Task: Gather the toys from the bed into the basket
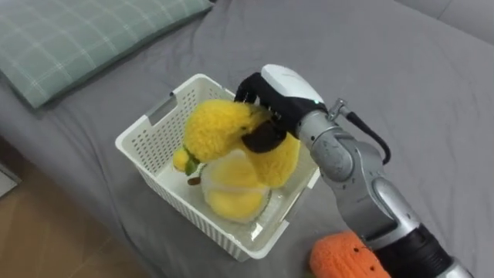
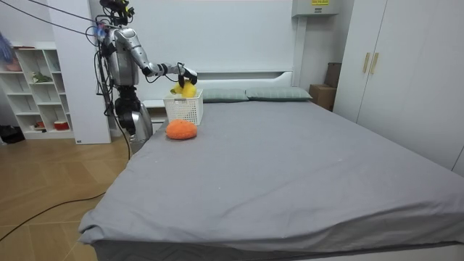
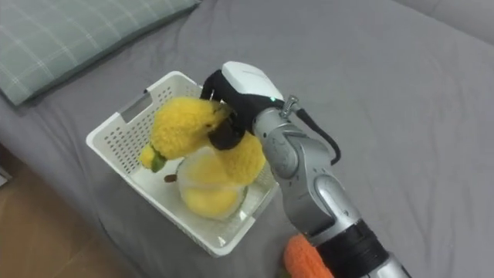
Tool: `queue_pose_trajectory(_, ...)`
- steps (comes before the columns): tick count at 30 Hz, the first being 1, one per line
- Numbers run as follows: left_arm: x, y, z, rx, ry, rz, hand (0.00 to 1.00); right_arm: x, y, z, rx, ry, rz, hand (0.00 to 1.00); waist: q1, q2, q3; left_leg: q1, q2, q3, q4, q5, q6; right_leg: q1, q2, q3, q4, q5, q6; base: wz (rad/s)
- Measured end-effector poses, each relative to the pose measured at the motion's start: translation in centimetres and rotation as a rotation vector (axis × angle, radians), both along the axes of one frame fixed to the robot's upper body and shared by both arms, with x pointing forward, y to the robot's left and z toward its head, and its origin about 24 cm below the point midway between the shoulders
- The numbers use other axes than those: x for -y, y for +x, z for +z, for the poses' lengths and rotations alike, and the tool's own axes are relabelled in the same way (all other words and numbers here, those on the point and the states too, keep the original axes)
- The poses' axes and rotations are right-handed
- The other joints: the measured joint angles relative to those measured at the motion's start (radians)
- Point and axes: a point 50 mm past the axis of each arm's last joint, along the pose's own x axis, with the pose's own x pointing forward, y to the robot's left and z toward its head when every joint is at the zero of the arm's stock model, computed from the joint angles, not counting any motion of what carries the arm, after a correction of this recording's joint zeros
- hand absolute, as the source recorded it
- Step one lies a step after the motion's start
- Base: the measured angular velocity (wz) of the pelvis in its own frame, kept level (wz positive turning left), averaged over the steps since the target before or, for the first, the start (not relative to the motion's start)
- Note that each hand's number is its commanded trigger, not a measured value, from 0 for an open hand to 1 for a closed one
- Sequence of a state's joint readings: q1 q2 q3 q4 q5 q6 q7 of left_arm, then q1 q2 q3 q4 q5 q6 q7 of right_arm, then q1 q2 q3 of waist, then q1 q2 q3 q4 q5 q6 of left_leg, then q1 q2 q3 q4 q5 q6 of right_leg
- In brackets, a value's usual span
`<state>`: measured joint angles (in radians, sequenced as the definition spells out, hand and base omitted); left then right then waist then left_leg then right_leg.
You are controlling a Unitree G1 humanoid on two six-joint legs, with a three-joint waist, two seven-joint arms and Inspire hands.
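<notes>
gripping yellow plush toy (image 1: 218,127) w/ curled right hand (image 1: 282,93), over white basket (image 1: 148,143)

Grey-sheeted bed (image 2: 290,167), checked pillows (image 2: 275,93), white wall (image 2: 232,36), white wardrobe (image 2: 413,80), open shelves (image 2: 32,94), wooden floor (image 2: 51,181).

We see the grey bed (image 1: 432,93) carrying a white basket (image 1: 147,143), an orange plush toy (image 1: 347,259) near it, and a green checked pillow (image 1: 77,38).
</notes>
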<state>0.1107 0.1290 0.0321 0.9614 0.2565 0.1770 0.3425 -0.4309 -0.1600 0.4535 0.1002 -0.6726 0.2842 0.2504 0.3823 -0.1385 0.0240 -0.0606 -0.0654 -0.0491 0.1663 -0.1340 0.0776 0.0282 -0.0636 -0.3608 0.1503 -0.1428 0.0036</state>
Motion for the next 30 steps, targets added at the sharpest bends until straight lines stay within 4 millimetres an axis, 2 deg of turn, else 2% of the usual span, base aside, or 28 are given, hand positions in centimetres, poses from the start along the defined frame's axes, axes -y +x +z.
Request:
queue_pose_trajectory(4, 0.1, 0.2, 0.0, 0.006, -0.003, 0.004, 0.00, 0.3, 0.3, -1.0, -0.031, -0.017, -0.025, 0.00, 0.003, -0.002, 0.0005, 0.001, -0.003, -0.010, 0.001, 0.000, 0.001, 0.008, -0.003, -0.024, -0.002, -0.001, 0.001, 0.08)
queue_pose_trajectory(9, -0.1, 0.0, 0.0, 0.000, 0.001, 0.007, 0.00, 0.6, 0.3, -1.3, -0.041, -0.008, -0.034, 0.00, -0.002, 0.000, 0.0018, 0.003, -0.004, -0.009, 0.004, 0.001, 0.001, 0.012, -0.003, -0.025, -0.002, -0.001, 0.001, 0.00)
queue_pose_trajectory(15, -0.2, -0.3, 0.0, -0.006, 0.003, 0.017, 0.00, 1.0, 0.4, -1.8, -0.070, 0.016, -0.048, 0.00, -0.027, 0.000, 0.0021, 0.004, -0.004, -0.008, 0.008, 0.001, 0.001, 0.013, -0.003, -0.018, -0.001, -0.001, 0.001, -0.02)
queue_pose_trajectory(21, -1.0, -1.4, 0.0, -0.023, 0.018, 0.062, 0.00, 3.0, 1.2, -0.8, -0.029, 0.055, -0.132, 0.00, -0.047, 0.001, 0.0017, 0.018, 0.000, 0.012, 0.003, 0.001, 0.001, 0.015, -0.002, 0.005, 0.000, -0.001, 0.001, -0.08)
queue_pose_trajectory(25, -1.0, -1.9, -0.1, -0.034, 0.022, 0.061, 0.00, 5.0, 0.6, -0.5, 0.013, 0.112, -0.200, 0.00, -0.093, 0.010, 0.0019, 0.023, -0.002, 0.013, 0.004, 0.000, 0.002, 0.023, -0.003, 0.007, -0.001, -0.001, 0.002, 0.00)
queue_pose_trajectory(26, -1.0, -2.0, 0.0, -0.033, 0.022, 0.063, 0.00, 5.4, 0.4, -0.7, 0.015, 0.119, -0.211, 0.00, -0.097, 0.013, 0.0026, 0.026, -0.001, 0.017, 0.004, 0.000, 0.002, 0.024, -0.003, 0.014, 0.000, 0.000, 0.002, -0.12)
queue_pose_trajectory(28, -1.0, -2.1, 0.0, -0.027, 0.020, 0.072, 0.00, 7.2, -0.4, -1.7, -0.004, 0.154, -0.265, 0.00, -0.121, 0.022, -0.0034, 0.038, -0.001, 0.027, 0.002, -0.001, 0.004, 0.030, -0.002, 0.036, 0.000, 0.000, 0.002, -0.15)
queue_pose_trajectory(30, -1.1, -2.6, -0.1, -0.035, 0.023, 0.084, 0.00, 8.5, -1.2, -2.8, -0.036, 0.199, -0.322, 0.00, -0.141, 0.033, -0.0040, 0.050, 0.001, 0.043, -0.002, -0.002, 0.005, 0.033, -0.004, 0.057, 0.001, 0.000, 0.003, -0.23)
